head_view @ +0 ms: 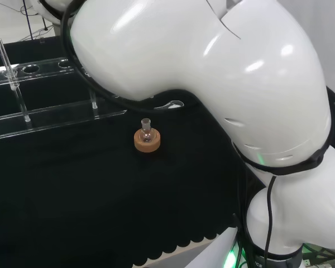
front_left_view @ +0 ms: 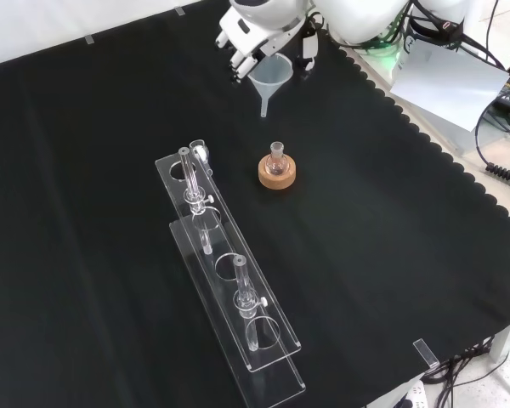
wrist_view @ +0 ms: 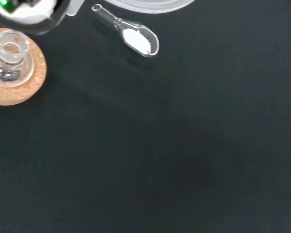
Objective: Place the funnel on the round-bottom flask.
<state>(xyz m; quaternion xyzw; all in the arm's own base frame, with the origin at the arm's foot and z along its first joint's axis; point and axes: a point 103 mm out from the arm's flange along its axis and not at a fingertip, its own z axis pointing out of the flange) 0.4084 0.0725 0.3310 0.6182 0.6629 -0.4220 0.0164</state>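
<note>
A small round-bottom flask [front_left_view: 277, 156] stands upright on a cork ring [front_left_view: 277, 176] in the middle of the black cloth. In the front view the hand [front_left_view: 252, 34] is at the top, fingers curled round the rim of a clear funnel [front_left_view: 272, 76]. The funnel hangs stem down above the cloth, beyond the flask and apart from it. The head view shows the flask [head_view: 146, 129] on its cork ring [head_view: 147, 142], just left of the arm's white link. In the wrist view the flask [wrist_view: 9, 54] shows its open neck, and the funnel's rim [wrist_view: 150, 4] is close by.
A clear rack [front_left_view: 229, 280] with test tubes stands left of the flask in the front view, and far left in the head view as rack [head_view: 56, 114]. A clear scoop [wrist_view: 131, 35] with white powder lies on the cloth near the flask.
</note>
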